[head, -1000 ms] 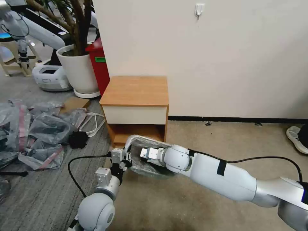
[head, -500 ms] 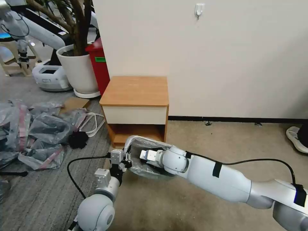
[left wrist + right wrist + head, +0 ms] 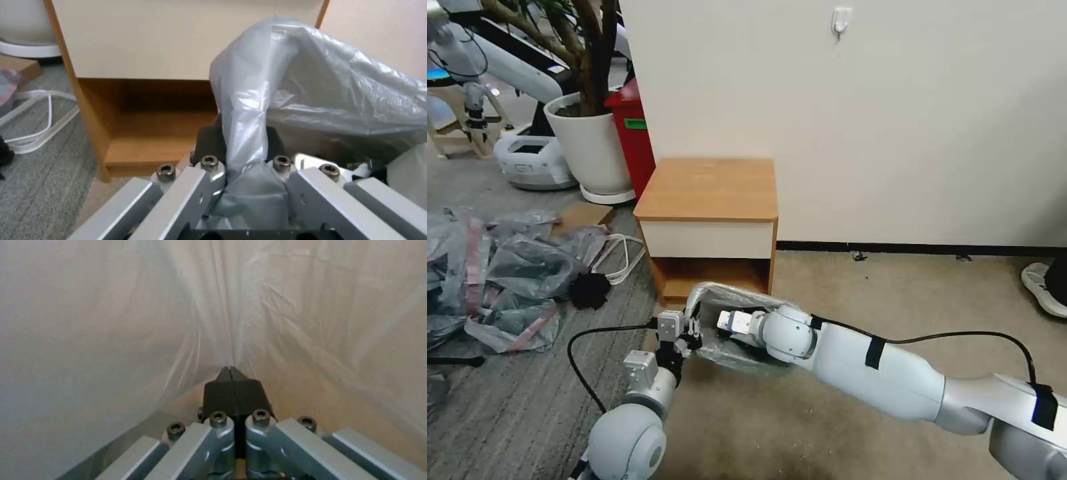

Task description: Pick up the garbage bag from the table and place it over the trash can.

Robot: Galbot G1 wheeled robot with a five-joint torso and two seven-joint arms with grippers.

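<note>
The thin translucent grey plastic garbage bag (image 3: 730, 313) is draped over the small trash can on the floor, just in front of the wooden nightstand table (image 3: 710, 189) with its cream drawer front. The left gripper (image 3: 692, 331) sits at the bag's left edge, its fingers clamped on a gathered fold of film (image 3: 249, 133). The right gripper (image 3: 230, 371) reaches inside the bag from the right, its black fingertips pressed together against the plastic lining.

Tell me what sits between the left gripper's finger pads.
A bunched fold of the garbage bag runs between the left gripper's pads, clamped there, as the left wrist view shows.
</note>
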